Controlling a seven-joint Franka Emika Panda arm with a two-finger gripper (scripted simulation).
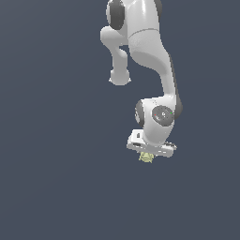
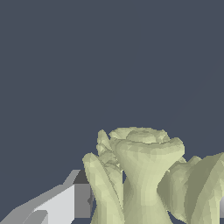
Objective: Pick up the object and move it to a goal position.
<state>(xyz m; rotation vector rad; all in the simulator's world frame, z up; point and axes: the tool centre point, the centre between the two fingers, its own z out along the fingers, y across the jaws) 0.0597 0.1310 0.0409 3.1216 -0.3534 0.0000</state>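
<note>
The object (image 1: 146, 157) is a tiny pale yellow-green lumpy thing with a jagged outline, sitting right under the white gripper hand in the exterior view. In the wrist view the object (image 2: 144, 175) fills the space between the two fingers. One grey and white finger (image 2: 65, 203) presses against its side. Only a sliver of the other finger (image 2: 222, 208) shows at the picture's edge. My gripper (image 1: 149, 153) is shut on the object, and its fingertips are hidden behind the hand in the exterior view.
The white arm (image 1: 150, 61) comes down from the top of the exterior view. A plain dark blue-grey surface (image 1: 56, 164) lies all around, with no other things in view.
</note>
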